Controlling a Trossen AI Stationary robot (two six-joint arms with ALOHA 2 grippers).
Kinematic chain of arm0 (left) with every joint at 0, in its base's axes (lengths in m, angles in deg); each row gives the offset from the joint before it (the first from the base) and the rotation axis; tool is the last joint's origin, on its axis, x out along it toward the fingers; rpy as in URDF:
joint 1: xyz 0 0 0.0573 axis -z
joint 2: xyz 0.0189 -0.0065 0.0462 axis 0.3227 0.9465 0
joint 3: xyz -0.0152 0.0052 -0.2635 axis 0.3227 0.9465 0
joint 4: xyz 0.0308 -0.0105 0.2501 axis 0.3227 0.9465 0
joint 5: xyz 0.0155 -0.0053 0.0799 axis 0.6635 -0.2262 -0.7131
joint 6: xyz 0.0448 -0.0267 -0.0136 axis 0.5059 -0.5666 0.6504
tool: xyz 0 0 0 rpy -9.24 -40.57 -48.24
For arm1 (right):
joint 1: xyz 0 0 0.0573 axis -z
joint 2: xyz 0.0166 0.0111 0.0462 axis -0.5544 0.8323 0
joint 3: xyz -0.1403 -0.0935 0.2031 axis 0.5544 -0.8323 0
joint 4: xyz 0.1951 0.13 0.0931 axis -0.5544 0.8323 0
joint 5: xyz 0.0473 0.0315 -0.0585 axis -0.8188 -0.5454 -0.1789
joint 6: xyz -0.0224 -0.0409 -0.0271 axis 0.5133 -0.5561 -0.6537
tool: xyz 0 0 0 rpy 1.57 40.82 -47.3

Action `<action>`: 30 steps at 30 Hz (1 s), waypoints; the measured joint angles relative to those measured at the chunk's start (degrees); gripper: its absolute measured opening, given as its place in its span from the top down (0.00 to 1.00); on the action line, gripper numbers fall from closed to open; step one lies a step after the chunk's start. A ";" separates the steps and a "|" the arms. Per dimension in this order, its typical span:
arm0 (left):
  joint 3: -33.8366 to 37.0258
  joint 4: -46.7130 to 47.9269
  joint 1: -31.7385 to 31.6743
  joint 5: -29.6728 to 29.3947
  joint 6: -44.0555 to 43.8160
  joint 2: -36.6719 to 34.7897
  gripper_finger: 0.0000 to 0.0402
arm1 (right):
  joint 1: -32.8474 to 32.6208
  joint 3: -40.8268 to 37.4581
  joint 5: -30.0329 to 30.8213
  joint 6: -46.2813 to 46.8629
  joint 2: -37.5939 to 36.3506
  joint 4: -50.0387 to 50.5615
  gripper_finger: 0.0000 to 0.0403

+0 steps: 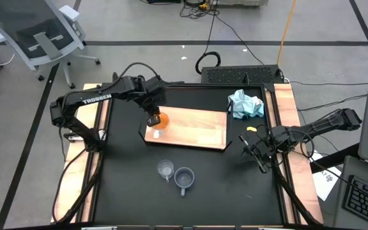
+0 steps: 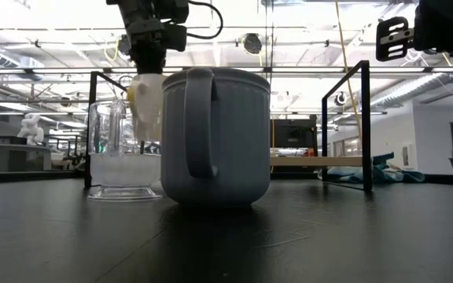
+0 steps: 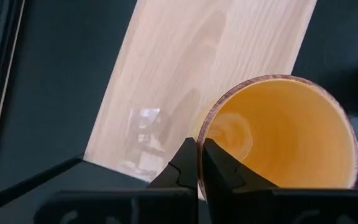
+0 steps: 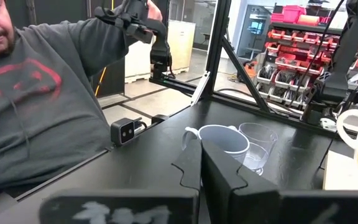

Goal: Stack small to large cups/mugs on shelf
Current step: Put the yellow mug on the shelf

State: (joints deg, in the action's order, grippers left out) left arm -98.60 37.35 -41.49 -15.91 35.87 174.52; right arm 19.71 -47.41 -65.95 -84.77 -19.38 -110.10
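The orange mug [image 1: 161, 119] is at the left end of the light-wood shelf board [image 1: 197, 128], in my left gripper [image 1: 153, 120], which is shut on it. The clear glass cup [image 1: 165, 169] and the blue-grey mug [image 1: 184, 179] stand side by side on the black table nearer the front; in the low view the blue-grey mug [image 2: 215, 134] and the glass [image 2: 120, 157] fill the foreground. My right gripper [image 1: 257, 151] is shut and empty, right of the board. My left gripper holds the orange mug by its rim [image 3: 205, 124], one finger inside the mug and one outside. The fingers come from above, pointing down. The mug [image 2: 146, 98] hangs upright below the gripper, seemingly a little above the board.
A crumpled light-blue cloth [image 1: 245, 105] lies at the table's far right, beyond the board. A black frame rail [image 2: 366, 126] borders the table. A person in a grey sweatshirt [image 4: 36, 93] sits beyond the table's edge in the right wrist view.
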 joint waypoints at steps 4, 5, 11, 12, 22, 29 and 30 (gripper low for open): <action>1.73 -1.42 -0.15 -0.46 -2.22 0.02 0.99 | 0.00 0.00 -0.01 0.00 0.01 0.01 1.00; 1.91 -1.34 -0.13 -0.87 -2.66 0.05 0.99 | 0.00 0.00 0.00 0.00 0.01 0.00 1.00; 1.89 -2.00 0.33 -2.73 -5.21 0.00 0.99 | 0.00 0.00 0.00 0.00 0.01 0.02 1.00; 1.89 -2.06 0.49 -3.23 -5.42 0.00 0.99 | 0.00 0.00 0.00 0.00 0.01 0.02 1.00; 1.89 -1.97 2.19 -4.71 -7.77 0.00 0.99 | -0.02 0.00 0.00 0.00 0.01 0.04 1.00; 2.01 -2.20 2.29 -4.67 -8.71 0.00 0.99 | -0.01 0.00 0.00 -0.02 0.01 0.04 1.00; 2.39 -2.67 2.36 -4.77 -8.87 0.00 0.99 | -0.02 0.00 0.00 0.00 0.01 0.05 1.00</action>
State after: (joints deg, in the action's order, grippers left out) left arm -96.21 34.68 -39.12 -20.68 27.00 174.52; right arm 19.69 -47.41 -65.95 -84.77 -19.37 -110.05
